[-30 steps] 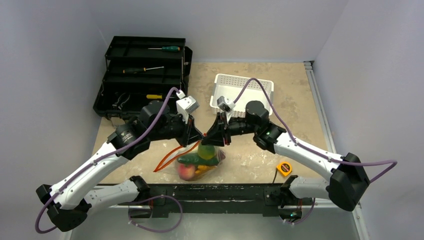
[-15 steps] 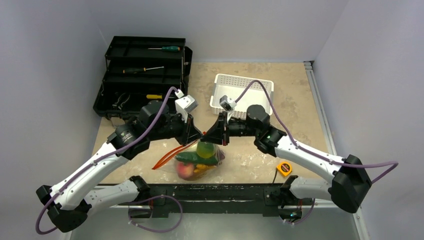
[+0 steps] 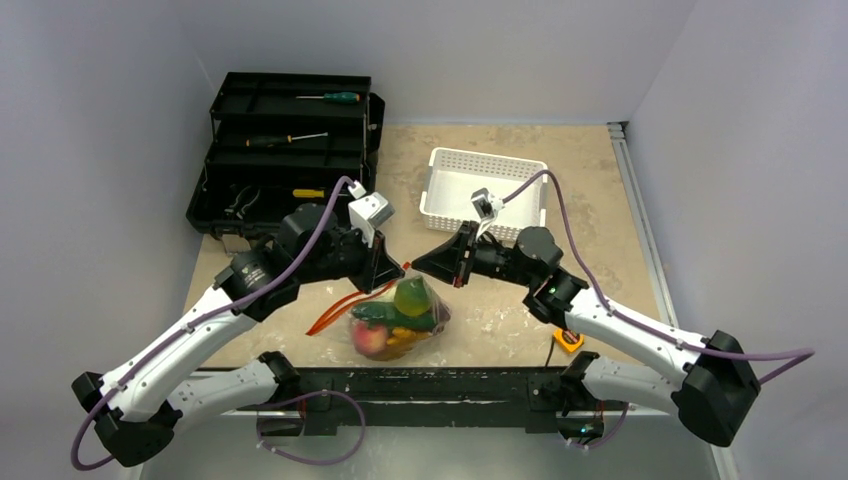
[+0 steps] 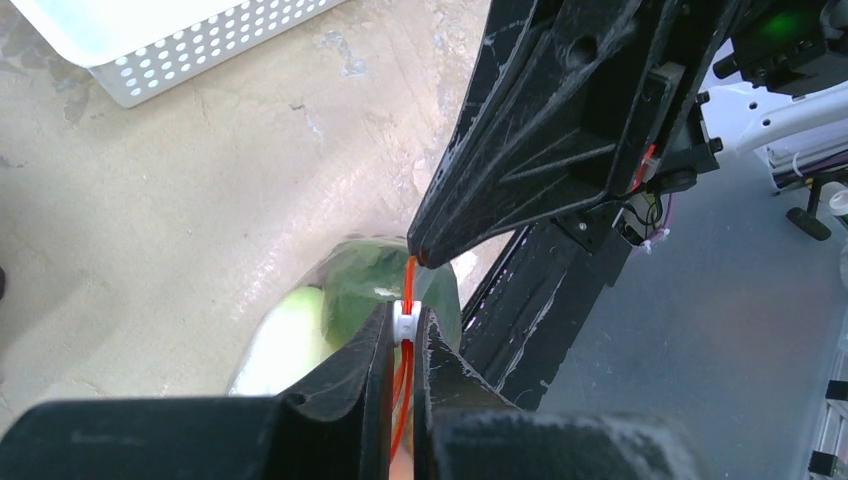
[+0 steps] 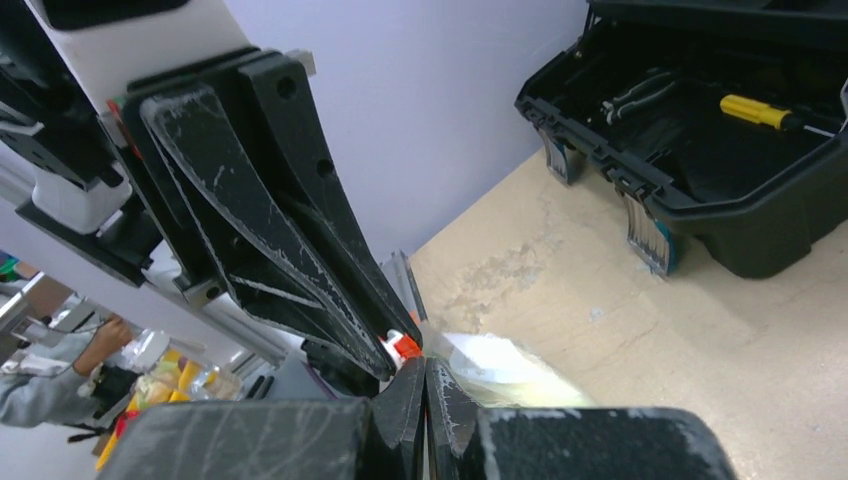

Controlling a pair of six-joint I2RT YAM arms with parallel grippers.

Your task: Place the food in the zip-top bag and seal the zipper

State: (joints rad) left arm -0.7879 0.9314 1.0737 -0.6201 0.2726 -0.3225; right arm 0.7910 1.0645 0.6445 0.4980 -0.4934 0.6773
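Orange zipper (image 4: 411, 280): left wrist view shows left end effector (image 4: 403, 326) clamped on its white slider (image 4: 404, 318), right end effector (image 4: 420, 255) pinched shut on the strip. Overhead adds bag (image 3: 437, 316) of food (image 3: 410, 298) lying on near beige counter (image 3: 600, 200); grey walls (image 3: 450, 60).

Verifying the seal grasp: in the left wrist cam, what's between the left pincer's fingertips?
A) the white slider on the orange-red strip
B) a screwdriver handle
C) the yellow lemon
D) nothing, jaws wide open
A: the left pincer is shut on the white slider of the orange-red zipper, whose strip runs on into the tip of the right pincer.
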